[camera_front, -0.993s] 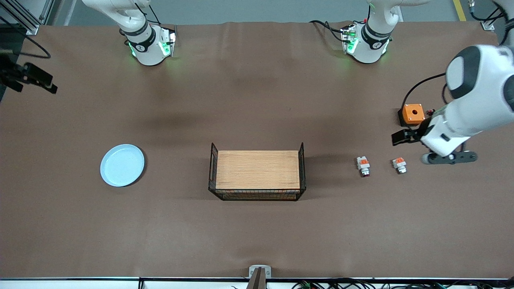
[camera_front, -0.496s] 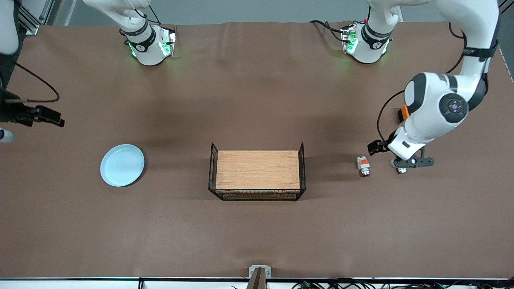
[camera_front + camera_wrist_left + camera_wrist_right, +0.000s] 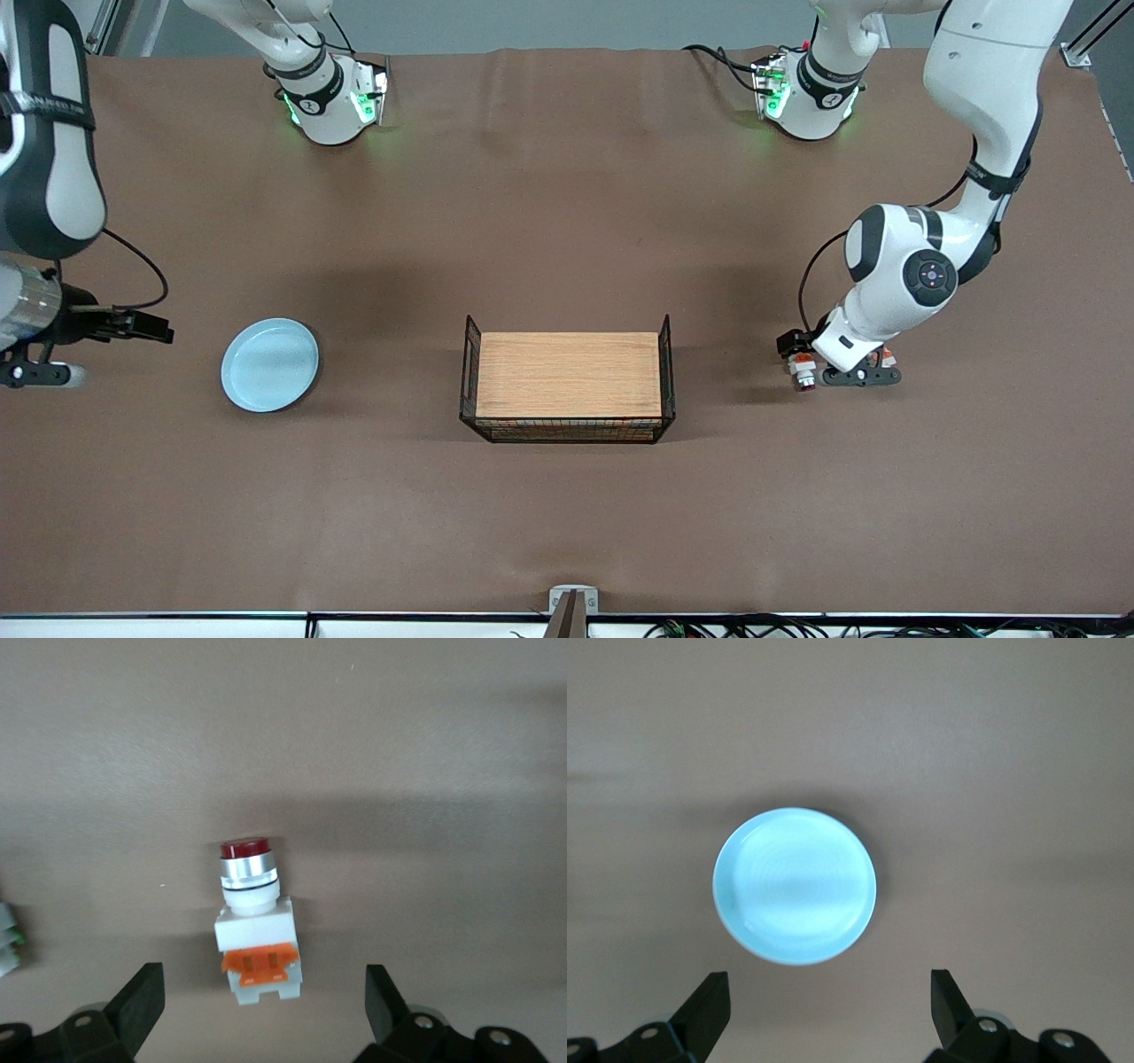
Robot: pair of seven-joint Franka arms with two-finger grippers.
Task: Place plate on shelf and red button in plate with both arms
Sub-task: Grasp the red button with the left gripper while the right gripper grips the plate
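Observation:
The pale blue plate (image 3: 269,364) lies on the brown table toward the right arm's end; it also shows in the right wrist view (image 3: 796,886). My right gripper (image 3: 35,374) (image 3: 826,1005) is open and empty, over bare table beside the plate at the table's end. The red button (image 3: 804,373) lies on its side toward the left arm's end, red cap nearer the front camera. In the left wrist view the red button (image 3: 257,921) sits just ahead of my left gripper (image 3: 261,1010), which is open and empty. In the front view my left gripper (image 3: 855,376) hangs beside it.
A black wire basket with a wooden board (image 3: 567,385) stands mid-table between plate and button. A similar white-and-orange part (image 3: 883,357) is mostly hidden under the left hand; its edge shows in the left wrist view (image 3: 7,939).
The left arm has swung in from the table's end and come down beside the red button. The right arm has moved in toward the plate. Plate and button have not moved.

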